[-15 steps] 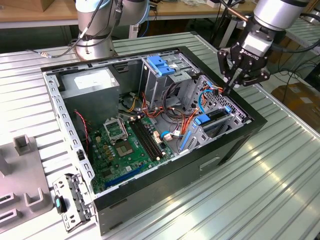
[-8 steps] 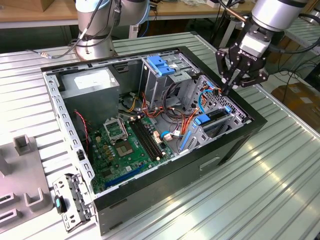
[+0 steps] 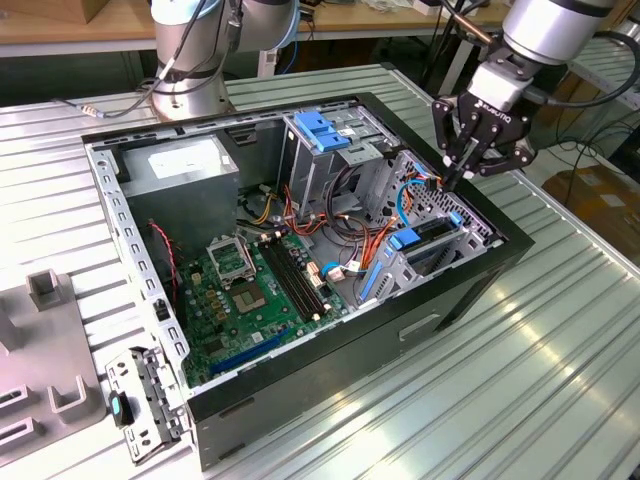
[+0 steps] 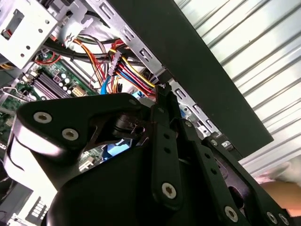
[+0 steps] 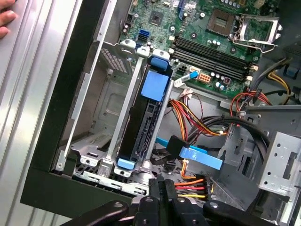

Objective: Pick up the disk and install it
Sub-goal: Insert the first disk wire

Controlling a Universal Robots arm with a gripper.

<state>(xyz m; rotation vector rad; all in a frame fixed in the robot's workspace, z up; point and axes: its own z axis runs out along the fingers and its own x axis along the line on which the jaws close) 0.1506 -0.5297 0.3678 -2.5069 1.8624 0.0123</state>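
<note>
The disk (image 5: pixel 146 115) stands on edge in the drive bay at the case's front corner, held in its blue carrier, with a blue tab (image 5: pixel 155 85) on top. In the exterior view the disk (image 3: pixel 432 236) lies low in the bay on the exterior view's right side of the case. My gripper (image 3: pixel 456 178) hovers just above the bay's far end, close to the case wall. Its black fingers (image 5: pixel 162 190) are nearly closed on a cable connector. In the second wrist view the gripper (image 4: pixel 162 92) points at the bay's metal rail beside a cable bundle.
The open computer case (image 3: pixel 420 325) lies on a ribbed metal table. Inside are a motherboard (image 3: pixel 245 290), a grey power supply box (image 3: pixel 185 165), a tall metal cage with a blue top (image 3: pixel 325 130) and coloured cables (image 5: pixel 197 117). A person's hand (image 5: pixel 5 21) rests beside the case.
</note>
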